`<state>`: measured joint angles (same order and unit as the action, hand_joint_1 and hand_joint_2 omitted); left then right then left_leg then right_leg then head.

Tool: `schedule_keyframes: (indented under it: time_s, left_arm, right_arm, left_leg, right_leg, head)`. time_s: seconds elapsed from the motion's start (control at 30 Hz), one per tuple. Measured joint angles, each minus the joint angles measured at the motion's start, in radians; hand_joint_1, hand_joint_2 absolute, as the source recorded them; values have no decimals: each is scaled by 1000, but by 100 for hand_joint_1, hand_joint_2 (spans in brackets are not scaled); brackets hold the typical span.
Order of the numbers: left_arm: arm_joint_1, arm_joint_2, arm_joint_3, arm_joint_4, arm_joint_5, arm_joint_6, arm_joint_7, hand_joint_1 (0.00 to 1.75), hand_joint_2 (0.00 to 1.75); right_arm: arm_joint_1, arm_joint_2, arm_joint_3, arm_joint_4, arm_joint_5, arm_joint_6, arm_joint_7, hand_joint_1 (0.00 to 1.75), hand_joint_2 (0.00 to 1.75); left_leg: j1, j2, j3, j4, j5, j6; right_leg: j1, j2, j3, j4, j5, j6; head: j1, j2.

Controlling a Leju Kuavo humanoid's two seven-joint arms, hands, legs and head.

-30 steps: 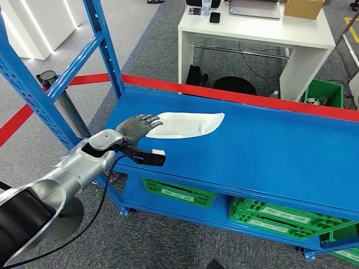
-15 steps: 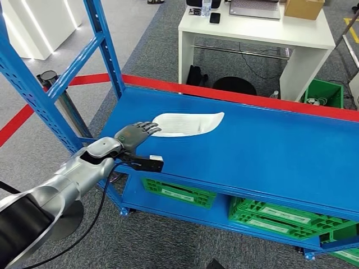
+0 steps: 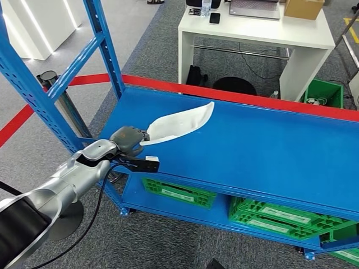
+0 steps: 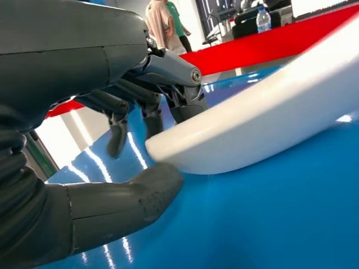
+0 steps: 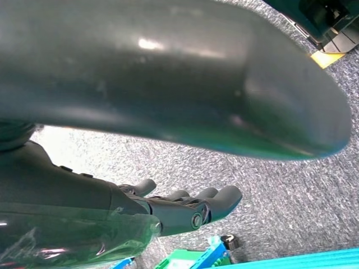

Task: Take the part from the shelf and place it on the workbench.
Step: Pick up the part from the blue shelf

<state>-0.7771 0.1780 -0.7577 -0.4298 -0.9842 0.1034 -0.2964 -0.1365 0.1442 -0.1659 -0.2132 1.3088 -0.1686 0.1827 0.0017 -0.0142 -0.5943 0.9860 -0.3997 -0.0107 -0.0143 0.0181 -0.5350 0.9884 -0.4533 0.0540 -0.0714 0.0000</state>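
Blue shelf [image 3: 262,145] carries the white part [image 3: 182,124] near its left end. That part, flat half a second ago, now sits skewed with its near end pinched by the left hand [image 3: 129,139]. Grasp established; the part still rests on the shelf. Right hand [image 5: 186,207] hangs spread, empty.

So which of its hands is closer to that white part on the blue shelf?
The left. The left hand grips the near end of the white part; the right hand hangs over the grey carpet, away from it.

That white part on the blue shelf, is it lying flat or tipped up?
Tipped up. The white part is held at its near end by the left hand, fingers above, thumb below; its far end rises off the blue shelf.
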Motion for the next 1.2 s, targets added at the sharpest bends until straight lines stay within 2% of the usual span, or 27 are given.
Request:
schedule_keyframes:
  time_s: [0.83, 1.2]
  left_arm:
    - [5, 3, 9, 0, -22, 62, -1, 175, 175]
    - [-4, -1, 33, -58, -2, 79, -45, 175, 175]
  right_arm:
    - [1, 0, 0, 0, -9, 11, -17, 0, 0]
    - [1, 0, 1, 0, -10, 20, -21, 0, 0]
  left_leg:
    - [0, 0, 1, 0, 1, 0]
    - [0, 0, 0, 0, 1, 0]
  right_leg:
    - [0, 0, 0, 1, 0, 0]
    - [0, 0, -1, 1, 0, 0]
  head:
    - [0, 0]
    - [0, 0]
